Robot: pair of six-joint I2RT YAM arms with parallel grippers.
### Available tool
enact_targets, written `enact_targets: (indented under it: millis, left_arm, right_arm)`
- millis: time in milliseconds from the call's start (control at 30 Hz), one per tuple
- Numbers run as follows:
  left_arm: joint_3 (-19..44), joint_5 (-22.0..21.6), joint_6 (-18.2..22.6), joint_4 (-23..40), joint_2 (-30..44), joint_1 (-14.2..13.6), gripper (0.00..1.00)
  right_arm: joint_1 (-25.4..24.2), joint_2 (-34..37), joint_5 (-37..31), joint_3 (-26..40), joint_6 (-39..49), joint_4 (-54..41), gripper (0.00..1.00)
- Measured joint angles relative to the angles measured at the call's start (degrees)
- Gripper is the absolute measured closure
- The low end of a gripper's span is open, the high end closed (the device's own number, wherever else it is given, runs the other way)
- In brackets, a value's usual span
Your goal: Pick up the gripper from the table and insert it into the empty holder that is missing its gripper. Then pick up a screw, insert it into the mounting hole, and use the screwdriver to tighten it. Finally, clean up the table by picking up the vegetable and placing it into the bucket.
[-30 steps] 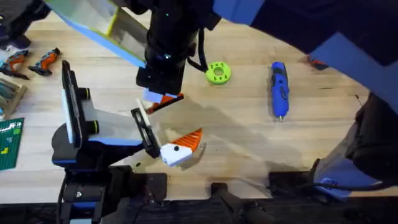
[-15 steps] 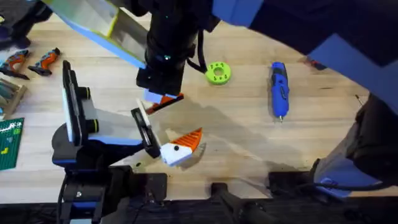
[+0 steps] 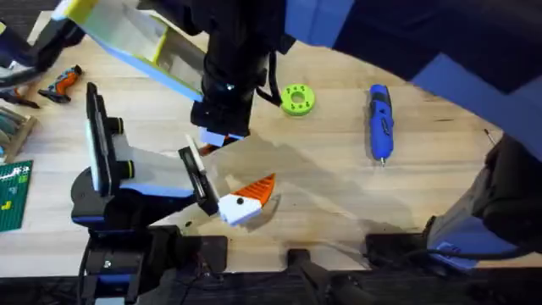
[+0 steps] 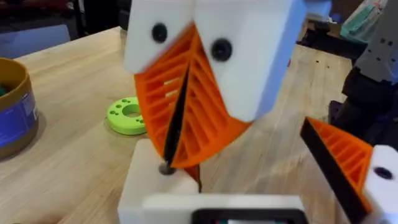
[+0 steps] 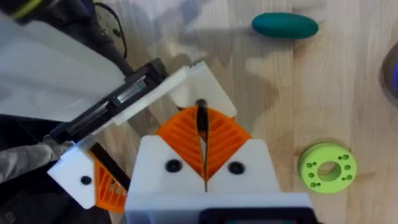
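Legible text: the bucket [image 4: 13,109] carries a pale patch on its blue side below the tan rim, too blurred to read. A green mat [image 3: 12,196] at the counter's [image 3: 339,195] left edge bears white marks that cannot be read either.

Right claw [image 5: 201,124]: reaches across to the left arm. Its orange ribbed pads [image 5: 180,134] are pressed together, black faces meeting in one dark line. A small dark piece [image 4: 166,168] sits pinched at their tips; what it is cannot be told. Each white finger base shows one black screw head.

Holder [image 4: 155,196]: white, blocky, squared edges, directly under the right claw's tips and apparently touching the dark piece. Whether an orange tip is seated in it cannot be told.

Left claw [image 3: 227,174]: spread wide and gripping nothing. The holder forms one finger; the other finger carries an orange ribbed tip [image 4: 345,165] with a black face.

Screwdriver [image 3: 379,121]: blue, lying flat on the right part of the counter, well apart from both claws.

Vegetable [image 5: 285,25]: dark green smooth oval, lying on the counter.

Lime-green disc [image 3: 296,99]: flat on the counter, just beside the right arm.
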State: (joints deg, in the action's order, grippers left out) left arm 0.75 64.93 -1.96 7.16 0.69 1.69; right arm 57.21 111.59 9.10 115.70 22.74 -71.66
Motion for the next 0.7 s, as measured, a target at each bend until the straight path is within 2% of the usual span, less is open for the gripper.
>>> enact_targets:
  millis: [700]
  left_arm:
    - [0.0, -0.22, 0.04, -0.03, 0.0, 0.0, 0.015]
  right_arm:
    - [0.15, 0.0, -0.02, -0.15, -0.02, 0.91, 0.996]
